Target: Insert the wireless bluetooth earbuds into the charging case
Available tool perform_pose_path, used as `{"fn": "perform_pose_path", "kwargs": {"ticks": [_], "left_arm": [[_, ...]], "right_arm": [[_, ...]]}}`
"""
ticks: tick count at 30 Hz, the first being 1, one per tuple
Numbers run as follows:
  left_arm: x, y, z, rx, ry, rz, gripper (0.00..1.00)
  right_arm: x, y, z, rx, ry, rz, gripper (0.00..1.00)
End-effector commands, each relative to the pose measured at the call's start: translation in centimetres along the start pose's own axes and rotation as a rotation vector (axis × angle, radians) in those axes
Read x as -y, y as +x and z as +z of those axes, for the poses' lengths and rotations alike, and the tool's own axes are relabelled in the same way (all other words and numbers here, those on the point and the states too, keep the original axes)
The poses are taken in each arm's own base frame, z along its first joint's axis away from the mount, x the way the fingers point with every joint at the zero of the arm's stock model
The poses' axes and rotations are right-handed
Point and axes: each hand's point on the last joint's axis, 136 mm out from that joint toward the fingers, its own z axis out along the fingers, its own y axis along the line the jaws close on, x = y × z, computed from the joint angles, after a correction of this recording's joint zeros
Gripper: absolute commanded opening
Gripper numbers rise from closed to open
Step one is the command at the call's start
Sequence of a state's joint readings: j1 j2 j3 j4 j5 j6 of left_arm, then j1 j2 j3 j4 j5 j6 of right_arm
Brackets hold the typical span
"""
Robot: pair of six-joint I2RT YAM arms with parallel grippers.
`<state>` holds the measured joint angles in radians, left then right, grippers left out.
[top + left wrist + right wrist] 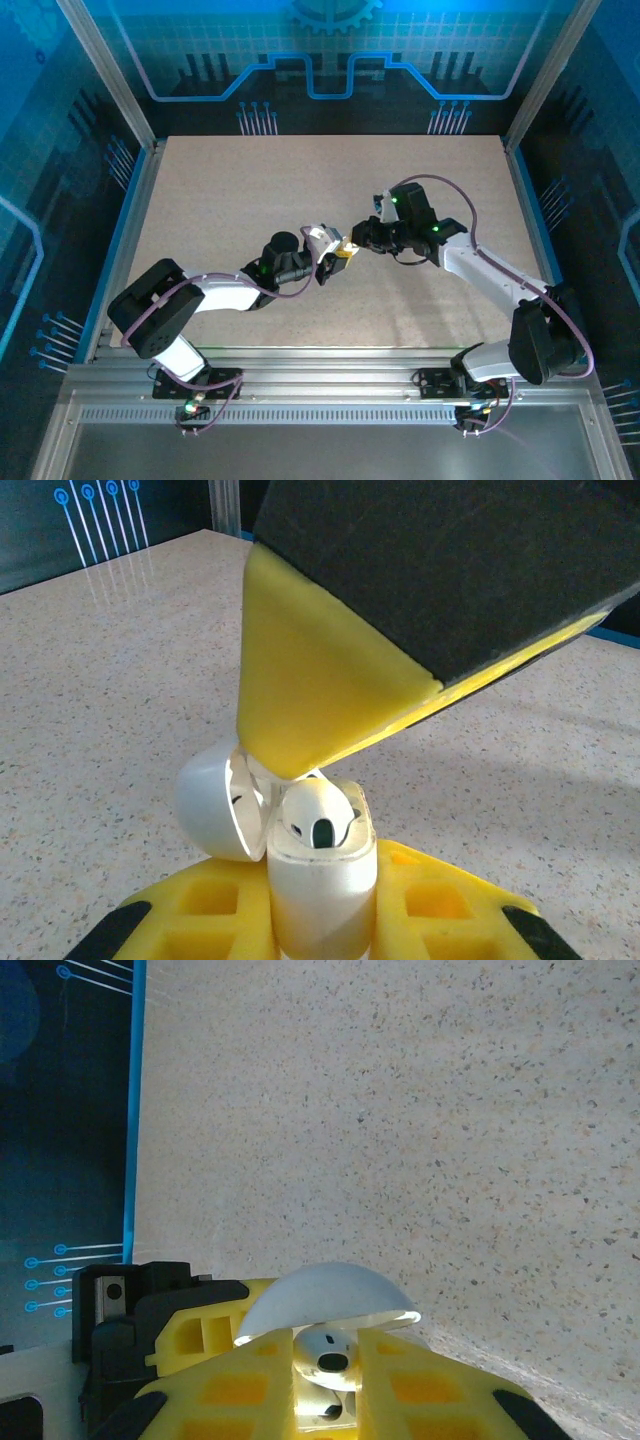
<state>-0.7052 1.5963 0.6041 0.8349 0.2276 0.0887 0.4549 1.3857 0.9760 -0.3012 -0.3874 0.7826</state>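
Speckled beige tabletop [300, 200], blue-lit walls [320, 60] around; we see the left gripper [338, 251] clamping the white case [320, 892], the right gripper [362, 240] seemingly pinching an earbud [318, 818].

top: overhead, far | wrists: close, facing charging case [322, 880] (shared)

Both arms reach in toward each other, elbows bent outward, so the grippers meet almost tip to tip. The left arm [225, 295] is raised and bent, with the left gripper [333, 250] clamped tight on the charging case [320, 880]. The right arm [490, 275] folds at the elbow. The right gripper [362, 240] angles downward with its fingers nearly together, seemingly pinching an earbud [325, 1355].
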Motion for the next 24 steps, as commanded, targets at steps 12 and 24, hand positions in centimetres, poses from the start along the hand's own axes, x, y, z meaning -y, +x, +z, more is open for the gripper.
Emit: {"fn": "perform_pose_path", "kwargs": {"ticks": [12,24], "left_arm": [[0.6,-3.9,-0.3,0.150,0.010,0.048,0.09],[0.3,-5.0,-0.6,0.233,-0.008,0.047,0.10]], "right_arm": [[0.1,-0.2,-1.6,0.041,-0.042,0.058,0.18],[-1.5,-1.0,-3.2,0.087,-0.142,0.089,0.19]]}}
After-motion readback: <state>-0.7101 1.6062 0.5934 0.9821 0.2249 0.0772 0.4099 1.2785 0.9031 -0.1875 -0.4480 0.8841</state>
